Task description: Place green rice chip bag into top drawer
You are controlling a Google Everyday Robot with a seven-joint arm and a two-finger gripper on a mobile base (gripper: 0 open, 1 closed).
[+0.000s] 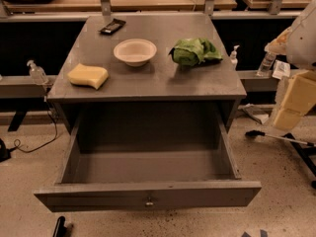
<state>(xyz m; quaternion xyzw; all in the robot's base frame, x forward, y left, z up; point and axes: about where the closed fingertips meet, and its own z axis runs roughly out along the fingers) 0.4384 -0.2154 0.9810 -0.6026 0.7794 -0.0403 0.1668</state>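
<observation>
Sitting crumpled near the right rear of the tabletop (163, 83), the green rice chip bag (194, 52) looks light, soft and puffy. It is a foil pouch that will probably dent and crackle under pressure and slide easily on the smooth grey surface. Its folded mass bunches toward the left end, while a flatter flap trails to the right. The thick middle of the bunched part seems the safer hold, taken from above with a gentle squeeze. A pinch on the thin flap could slip or let the bag swing.

Just to its left, apart from it, stands a white bowl (135, 51), close enough that a wide approach from that side might nudge it. A yellow sponge (88, 76) lies well away toward the front left.

Below the tabletop's front edge, the top drawer (98, 195) is pulled fully out with nothing in it, so the bag should only need lifting, carrying forward and lowering in.

Pale links of the arm (296, 98) show at the right edge, off to the side of the cabinet. The gripper itself is in view there, its jaws fully open.
</observation>
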